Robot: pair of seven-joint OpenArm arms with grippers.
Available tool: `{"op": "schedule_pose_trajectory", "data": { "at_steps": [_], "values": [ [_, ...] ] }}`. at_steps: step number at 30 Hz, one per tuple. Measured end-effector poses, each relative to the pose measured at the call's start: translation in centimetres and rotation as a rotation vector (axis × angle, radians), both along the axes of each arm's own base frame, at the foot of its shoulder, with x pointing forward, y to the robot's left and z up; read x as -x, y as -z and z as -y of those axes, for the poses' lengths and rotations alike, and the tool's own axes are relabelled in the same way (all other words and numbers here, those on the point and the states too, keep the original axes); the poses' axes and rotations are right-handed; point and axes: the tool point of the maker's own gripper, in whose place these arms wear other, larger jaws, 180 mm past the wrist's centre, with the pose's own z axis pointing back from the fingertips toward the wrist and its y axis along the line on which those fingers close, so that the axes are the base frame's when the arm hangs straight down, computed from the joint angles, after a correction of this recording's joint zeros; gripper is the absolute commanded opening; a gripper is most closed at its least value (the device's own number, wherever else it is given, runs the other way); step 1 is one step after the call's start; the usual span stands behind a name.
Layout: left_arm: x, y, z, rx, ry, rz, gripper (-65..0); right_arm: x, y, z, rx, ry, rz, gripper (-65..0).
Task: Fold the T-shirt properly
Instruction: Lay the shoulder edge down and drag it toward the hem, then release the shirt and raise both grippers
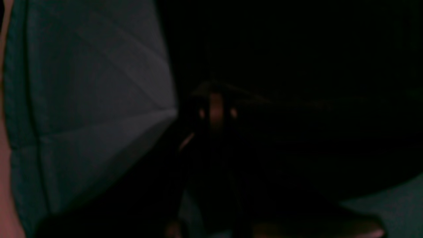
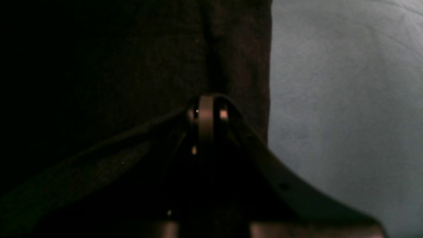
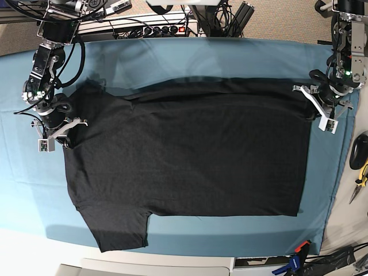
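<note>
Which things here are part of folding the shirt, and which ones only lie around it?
Part of the job:
- T-shirt, held up by both grippers
- left gripper, shut on its edge
- right gripper, shut on its opposite edge

Only lying about:
- teal table cloth under the shirt
- pliers at the table edge
- power strip behind

The right gripper (image 2: 206,114) is seen from close behind, its jaws drawn together on a raised fold of the T-shirt (image 2: 132,66). The dark fabric is lifted into a peak at the fingertips, and from that peak a taut edge is stretched down to the lower left. The left and centre of the view are filled by the black cloth, where little detail can be made out. The teal table cloth (image 2: 347,99) is seen at the right, faintly creased near the top corner.
</note>
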Motion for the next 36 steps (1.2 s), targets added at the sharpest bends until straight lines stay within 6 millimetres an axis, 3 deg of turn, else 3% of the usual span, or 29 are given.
{"op": "schedule_pose_trajectory", "data": {
  "at_steps": [6,7,9,10,11,17,21,26,28,31,36],
  "values": [
    [-0.2,-0.1,0.0,0.000,0.000,0.006,-65.0,0.2,0.4,-0.1,-0.002,0.000,-0.020,-65.0],
    [-0.1,-0.1,0.0,0.000,0.000,0.006,-57.3,0.3,0.5,-0.1,-0.002,-0.001,-0.030,-61.9],
    [-0.2,-0.1,0.0,-0.002,0.000,0.006,-40.9,0.3,0.6,-0.2,0.004,-0.008,-0.037,-38.8],
    [-0.2,-0.1,0.0,-0.002,0.000,0.006,-36.3,0.4,0.7,-0.1,0.006,-0.008,-0.041,-31.2],
    [-0.1,-0.1,-0.1,-0.005,0.000,0.006,-35.3,0.4,0.7,-0.1,0.005,-0.008,-0.041,-29.5],
    [-0.3,-0.1,-1.9,-0.074,-0.077,0.009,-35.4,0.5,0.3,0.9,0.000,0.027,-0.028,-29.6],
    [-0.4,-0.6,-3.1,-0.063,-0.125,0.015,-35.4,1.6,-2.9,4.6,-0.134,0.171,0.057,-29.6],
    [-0.3,-2.6,-5.1,0.055,-0.185,0.021,-35.4,5.4,-7.0,10.8,-0.274,0.366,0.183,-29.5],
    [-0.3,-3.7,-5.7,0.104,-0.196,0.045,-35.4,7.8,-6.5,12.3,-0.301,0.426,0.177,-29.5],
    [0.3,-4.5,-6.7,0.137,-0.225,0.064,-35.4,11.0,-4.5,12.8,-0.330,0.465,0.110,-29.5],
    [1.9,-3.3,-5.0,0.188,-0.160,0.018,-35.4,12.6,-0.8,9.7,-0.468,0.474,0.065,-29.5]
  ]
}}
